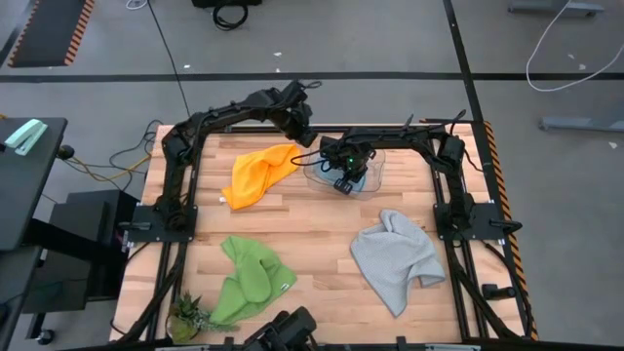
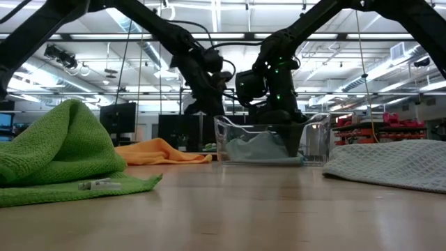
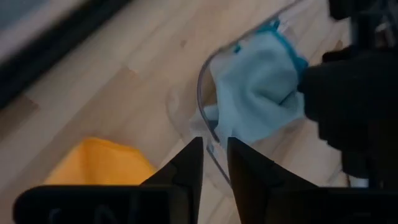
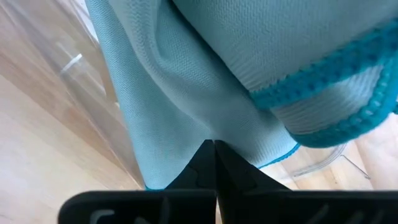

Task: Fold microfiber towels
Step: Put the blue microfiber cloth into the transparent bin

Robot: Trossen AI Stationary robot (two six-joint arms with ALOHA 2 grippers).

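A light blue towel (image 3: 258, 87) lies crumpled in a clear plastic container (image 1: 375, 171) at the table's far middle. My right gripper (image 4: 213, 152) stands shut in the container, pointing down at the towel. My left gripper (image 3: 214, 158) hovers just left of the container's rim (image 3: 202, 93), slightly open with nothing between its fingers. The yellow-orange towel (image 1: 258, 174) lies bunched on the table left of the container. The green towel (image 1: 249, 283) lies rumpled near left, and the grey towel (image 1: 395, 258) lies near right. My right gripper meets the light blue towel's upper surface (image 4: 205, 134) from above with its shut fingertips. The cloth lies slack and rumpled under them on the container's floor. Whether a fold is pinched between the tips, I cannot tell.
A small potted plant (image 1: 185, 314) stands at the near left corner. A camera mount (image 1: 288, 331) sits at the near edge. Black frame rails (image 1: 458, 210) run along both sides. Bare wood (image 1: 322, 234) lies between the towels.
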